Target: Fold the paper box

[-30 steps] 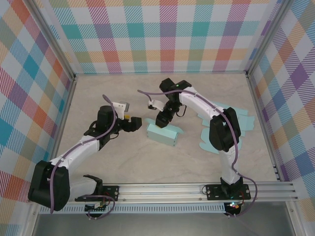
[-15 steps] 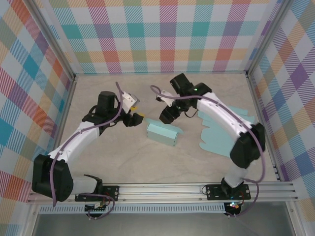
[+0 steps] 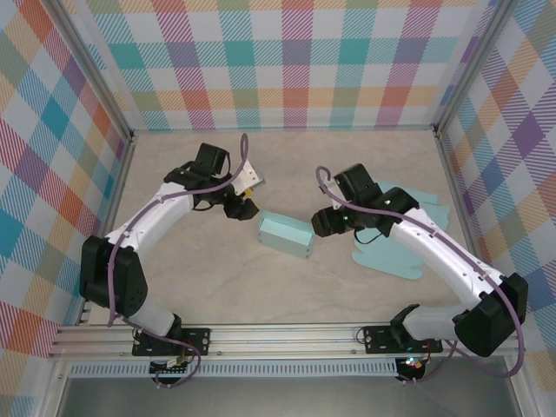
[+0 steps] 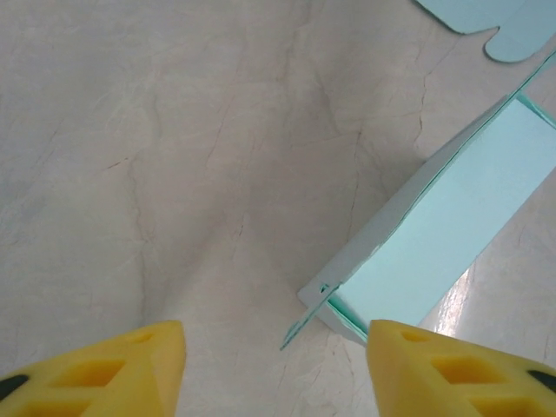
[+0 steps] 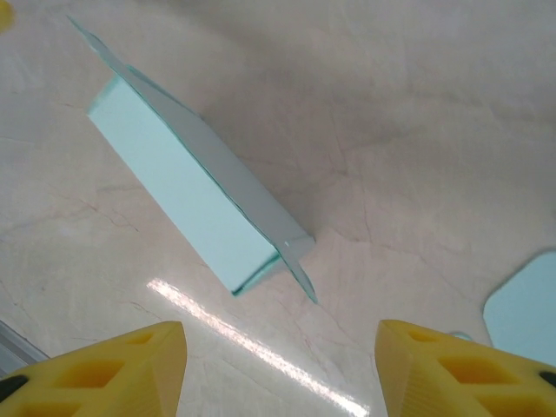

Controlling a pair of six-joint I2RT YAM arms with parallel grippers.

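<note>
A pale turquoise folded paper box lies on its side near the middle of the beige marble-patterned bench, with small flaps sticking out at both ends. The left gripper hovers just off the box's left end, its yellow fingers spread wide and holding nothing. The right gripper hangs off the box's right end, its jaws likewise wide and empty. Flat turquoise paper cut-outs lie on the bench to the right, partly under the right arm.
</note>
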